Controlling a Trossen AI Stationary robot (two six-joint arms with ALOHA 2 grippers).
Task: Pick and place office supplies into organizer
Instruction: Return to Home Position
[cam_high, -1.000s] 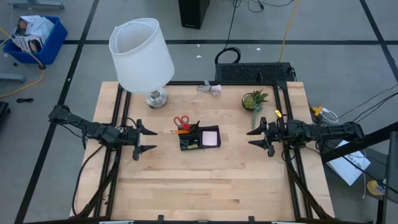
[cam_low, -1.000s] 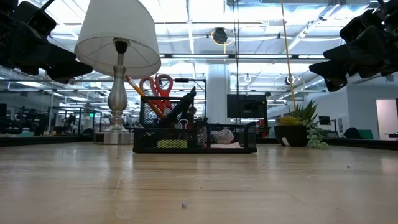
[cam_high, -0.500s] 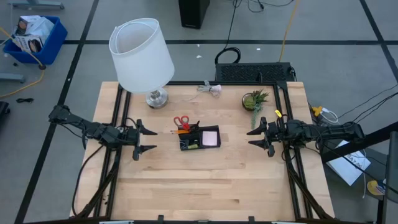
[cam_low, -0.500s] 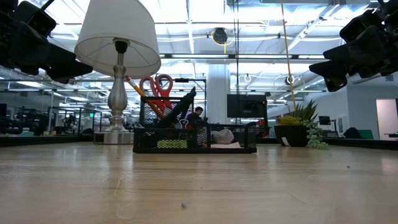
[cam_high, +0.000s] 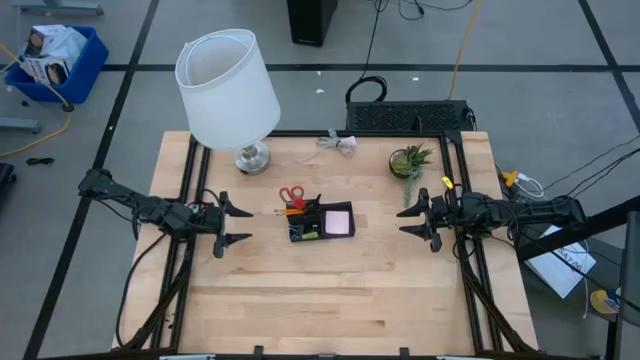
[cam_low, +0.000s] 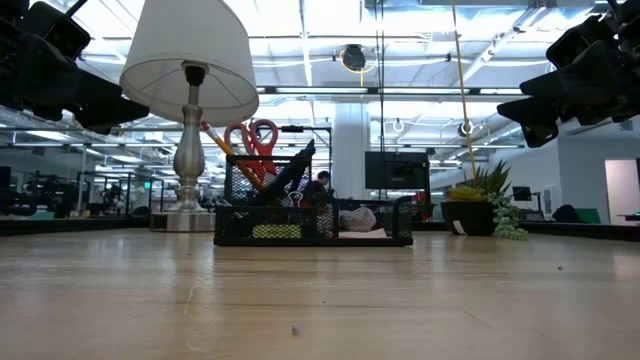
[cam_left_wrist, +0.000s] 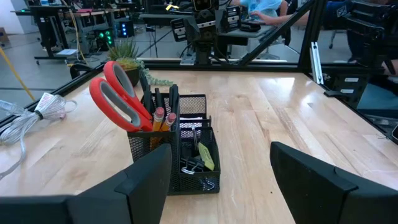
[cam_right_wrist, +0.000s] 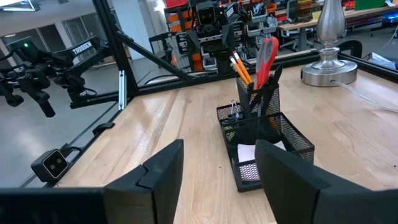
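The black mesh organizer stands at the table's middle. Its tall cup holds red-handled scissors, orange pencils and black pens, all upright with their lower ends inside. A pink sticky-note pad lies in the low tray toward the table's right, and binder clips lie in the compartment beside the cup. My left gripper hovers open to the organizer's left. My right gripper hovers open to its right. Both point level at the organizer with nothing between their fingers.
A white-shaded lamp stands at the far left, a small potted plant at the far right, and a bundled cord lies by the far edge. A black mesh box sits beyond that edge. Bare wood lies toward the near edge.
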